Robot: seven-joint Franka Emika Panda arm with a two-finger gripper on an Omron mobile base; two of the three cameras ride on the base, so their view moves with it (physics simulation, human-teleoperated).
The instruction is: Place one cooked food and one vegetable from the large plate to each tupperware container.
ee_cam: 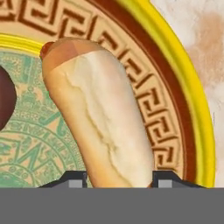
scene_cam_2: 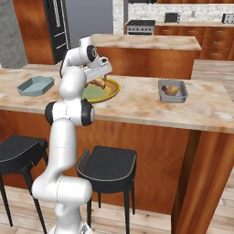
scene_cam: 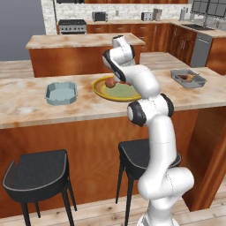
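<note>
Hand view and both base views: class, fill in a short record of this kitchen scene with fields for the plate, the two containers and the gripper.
plate: on counter, holds hot dog
blue-grey container: empty, left of plate
dark grey container: food already inside, right of plate
gripper: over the plate, fingertips either side of hot dog; grip cannot be told

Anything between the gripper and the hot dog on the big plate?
Nothing visible. In the hand view the hot dog lies on the large plate with its near end between the gripper fingertips, no other item in the gap.
</note>
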